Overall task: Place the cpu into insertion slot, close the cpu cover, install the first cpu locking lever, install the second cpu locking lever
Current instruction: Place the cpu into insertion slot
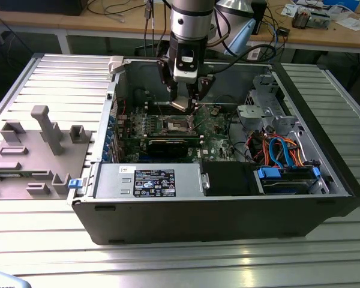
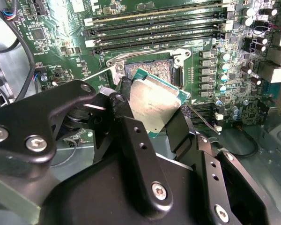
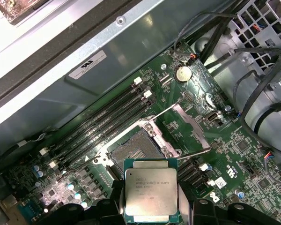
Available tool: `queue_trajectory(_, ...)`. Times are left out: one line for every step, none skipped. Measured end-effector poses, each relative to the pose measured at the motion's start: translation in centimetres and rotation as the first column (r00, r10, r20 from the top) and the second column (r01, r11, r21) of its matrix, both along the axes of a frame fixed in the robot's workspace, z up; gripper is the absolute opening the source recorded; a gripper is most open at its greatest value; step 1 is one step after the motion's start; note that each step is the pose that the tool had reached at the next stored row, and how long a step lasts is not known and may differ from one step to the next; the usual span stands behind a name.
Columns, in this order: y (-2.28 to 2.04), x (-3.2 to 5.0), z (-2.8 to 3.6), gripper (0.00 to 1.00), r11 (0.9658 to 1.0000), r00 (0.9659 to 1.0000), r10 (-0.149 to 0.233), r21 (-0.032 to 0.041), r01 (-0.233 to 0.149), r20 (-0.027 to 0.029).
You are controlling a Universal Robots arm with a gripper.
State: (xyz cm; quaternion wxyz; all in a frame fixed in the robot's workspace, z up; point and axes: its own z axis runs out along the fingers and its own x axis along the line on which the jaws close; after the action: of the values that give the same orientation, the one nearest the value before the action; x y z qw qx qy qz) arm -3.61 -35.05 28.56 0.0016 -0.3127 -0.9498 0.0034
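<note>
Open computer case (image 1: pixel 228 222) on metal table (image 1: pixel 168 258), tool (image 1: pixel 183 101) pinching cpu (image 3: pixel 151 192), above insertion slot (image 3: pixel 133 147)

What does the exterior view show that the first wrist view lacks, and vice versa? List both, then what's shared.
Exterior view: the whole computer case, a grey fixture tray beside it, the power supply. First wrist view: a coin battery, the cpu cover standing open. Both: the gripper holding the cpu near the insertion slot.

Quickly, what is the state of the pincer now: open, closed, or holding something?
Pincer: closed on the cpu, which is not yet in the insertion slot.
</note>
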Motion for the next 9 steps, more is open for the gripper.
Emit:
queue_trajectory(0.0, 0.0, -0.01, 0.55, 1.0, 1.0, 0.0, 0.0001, 0.0, 0.0001)
queue_trajectory(0.0, 0.0, -0.01, 0.55, 1.0, 1.0, -0.001, 0.0, 0.001, -0.0001)
queue_trajectory(0.0, 0.0, -0.02, 0.55, 1.0, 1.0, -0.003, 0.0, 0.003, -0.0001)
queue_trajectory(0.0, 0.0, -0.02, 0.55, 1.0, 1.0, -0.005, 0.0, 0.005, -0.0001)
queue_trajectory(0.0, 0.0, -0.03, 0.55, 1.0, 1.0, -0.009, 0.0, 0.009, 0.0)
queue_trajectory(0.0, 0.0, -0.04, 0.55, 0.9999, 0.9999, -0.012, 0.0, 0.012, 0.0)
queue_trajectory(0.0, 0.0, -0.05, 0.55, 0.9999, 0.9999, -0.016, 0.0, 0.016, 0.0)
queue_trajectory(0.0, 0.0, -0.05, 0.55, 0.9998, 0.9998, -0.018, -0.0001, 0.018, 0.0)
queue_trajectory(0.0, 0.0, -0.07, 0.55, 0.9997, 0.9997, -0.022, 0.0, 0.022, 0.0)
